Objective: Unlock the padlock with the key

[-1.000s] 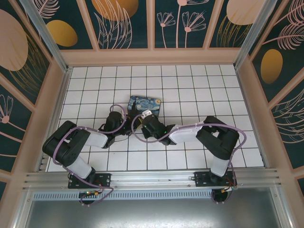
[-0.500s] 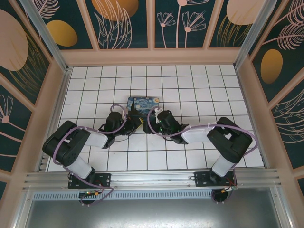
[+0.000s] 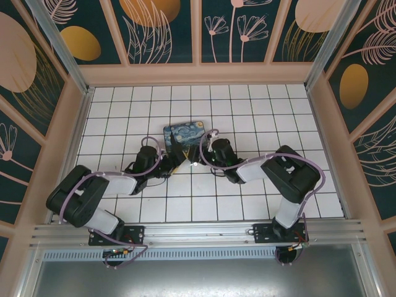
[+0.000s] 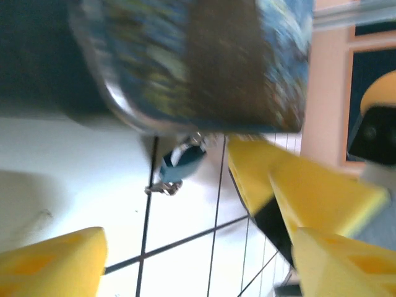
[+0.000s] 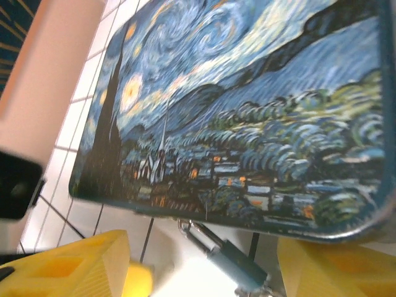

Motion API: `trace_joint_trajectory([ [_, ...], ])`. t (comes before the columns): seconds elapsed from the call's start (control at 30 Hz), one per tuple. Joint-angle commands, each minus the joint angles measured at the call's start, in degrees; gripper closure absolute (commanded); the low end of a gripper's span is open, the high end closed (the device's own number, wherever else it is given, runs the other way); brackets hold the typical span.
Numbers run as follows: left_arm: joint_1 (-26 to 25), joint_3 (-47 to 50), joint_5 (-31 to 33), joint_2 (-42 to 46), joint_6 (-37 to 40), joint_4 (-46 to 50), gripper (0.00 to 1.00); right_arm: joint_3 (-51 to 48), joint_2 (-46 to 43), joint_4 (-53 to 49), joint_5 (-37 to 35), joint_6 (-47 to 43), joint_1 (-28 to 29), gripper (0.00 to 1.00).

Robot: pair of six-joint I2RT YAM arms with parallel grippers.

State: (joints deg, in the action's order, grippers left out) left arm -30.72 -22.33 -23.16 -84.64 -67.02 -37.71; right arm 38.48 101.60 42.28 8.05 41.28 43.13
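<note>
**A:** Two spread wide, nothing held: left end effector (image 4: 198, 241), right end effector (image 5: 201, 260). Padlock (image 5: 232, 260) hangs by its shackle from the front of the painted box (image 5: 247, 111).

**B:** Likely light, hard, slippery. Pinch the flat body, not the thin shackle.

Painted tin (image 3: 184, 132) (swirly blue-yellow print) flat on tiled table (image 3: 247, 105).
</note>
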Motion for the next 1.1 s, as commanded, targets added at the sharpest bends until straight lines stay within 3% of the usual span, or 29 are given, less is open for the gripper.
trace_joint_trajectory([
  [0.0, -0.4, -4.5, 0.9, 4.0, 5.0, 8.0, 0.07, 3.4, 2.0, 5.7, 2.1, 3.2, -2.6, 0.35],
  [0.03, -0.4, -6.2, 2.2, 4.6, 6.7, 11.0, 0.02, 4.3, 2.1, 5.4, 3.0, 3.1, -3.1, 0.36],
  [0.33, 0.6, -26.8, 18.7, 3.9, 22.5, 35.6, 0.02, -0.8, -2.6, 2.4, 4.4, 0.9, -3.5, 0.36],
  [0.57, 1.8, -38.0, 32.8, 0.1, 30.3, 43.0, 0.01, -1.2, -0.7, 0.6, 5.0, -2.3, -3.9, 0.44],
  [0.83, 8.6, -40.6, 25.9, -4.3, 29.3, 44.4, 0.02, 1.9, 2.8, -2.5, 6.8, -4.9, -3.9, 0.49],
  [1.07, 9.1, -41.2, 27.1, -5.3, 30.5, 44.8, 0.02, 2.8, 5.2, -2.9, 8.0, -5.2, -3.8, 0.49],
])
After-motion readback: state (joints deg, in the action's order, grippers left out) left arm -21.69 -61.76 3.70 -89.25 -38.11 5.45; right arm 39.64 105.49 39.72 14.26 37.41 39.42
